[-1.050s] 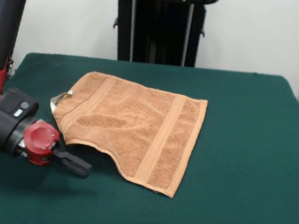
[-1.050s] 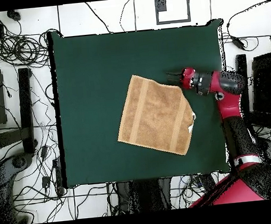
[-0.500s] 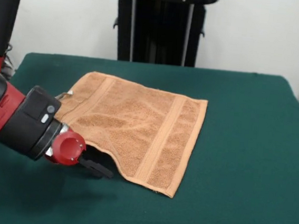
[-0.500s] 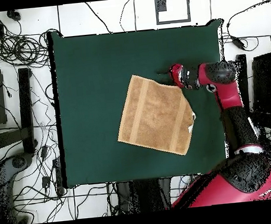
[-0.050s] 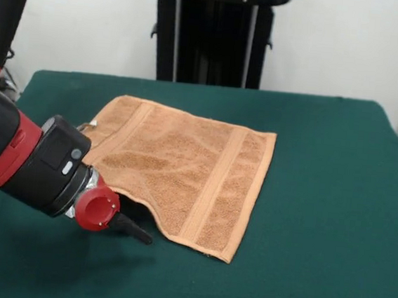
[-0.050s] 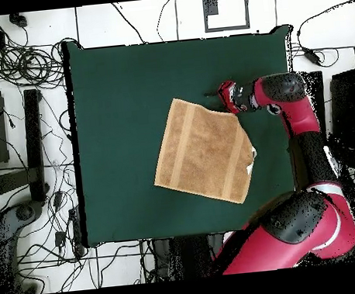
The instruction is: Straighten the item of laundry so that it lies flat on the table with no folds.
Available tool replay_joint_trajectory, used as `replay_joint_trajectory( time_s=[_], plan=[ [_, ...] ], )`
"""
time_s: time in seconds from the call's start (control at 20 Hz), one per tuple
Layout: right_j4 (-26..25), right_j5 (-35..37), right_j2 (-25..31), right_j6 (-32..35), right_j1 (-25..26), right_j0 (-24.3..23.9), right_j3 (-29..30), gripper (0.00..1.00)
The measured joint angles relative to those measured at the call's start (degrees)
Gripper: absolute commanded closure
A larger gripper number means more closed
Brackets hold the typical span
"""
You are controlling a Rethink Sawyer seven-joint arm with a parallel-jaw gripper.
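end effector [image 5: 134,231] nearer towel [image 5: 183,167] edge than before, fingers open, on green table [image 5: 321,203]

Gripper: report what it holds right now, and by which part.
Nothing is held. The gripper hovers low over the table beside the towel, near its curled near edge, apart from the cloth. It is open.

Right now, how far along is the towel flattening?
Mostly done: the towel lies spread on the table, both woven bands showing. In hand: the gripper sits low beside its near left edge, holding nothing visible. Left: that edge curves inward, and the tag corner looks rumpled.
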Motion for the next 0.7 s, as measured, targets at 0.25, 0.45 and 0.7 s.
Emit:
replay_joint_trajectory(
  time_s=[0.25, 0.45, 0.7],
  plan=[
    [1.6, 4.5, -2.0, 2.7, 1.3, -0.2, -0.4, 0.00],
    [3.2, 11.5, -2.3, 3.0, 4.3, -1.5, -1.7, 0.00],
    [4.6, 22.4, -2.3, 3.0, 9.3, -3.0, -4.7, 0.00]
  ],
)
